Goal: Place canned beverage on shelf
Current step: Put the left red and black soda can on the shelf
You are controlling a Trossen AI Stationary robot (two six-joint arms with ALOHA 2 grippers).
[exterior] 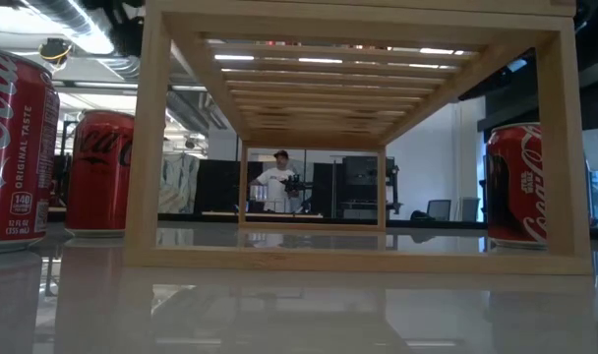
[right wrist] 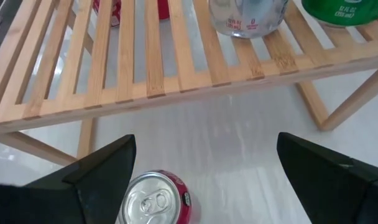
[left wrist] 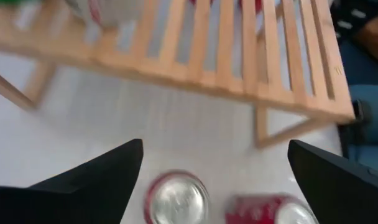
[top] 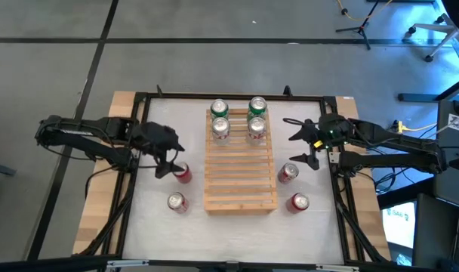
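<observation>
The shelf, a pale slatted wooden rack, stands mid-table on its legs. Two green cans and two silver-and-red cans stand upright on its far end. Red cans stand on the table: two to its left and two to its right. My left gripper is open beside the farther left can, whose top shows between its fingers. My right gripper is open on the far side of the farther right can. Parts of both grippers show in the low view.
The near two thirds of the shelf's slats carry nothing. The table's dark frame rails run along both sides. In the low view the shelf's legs frame a person standing far behind the table.
</observation>
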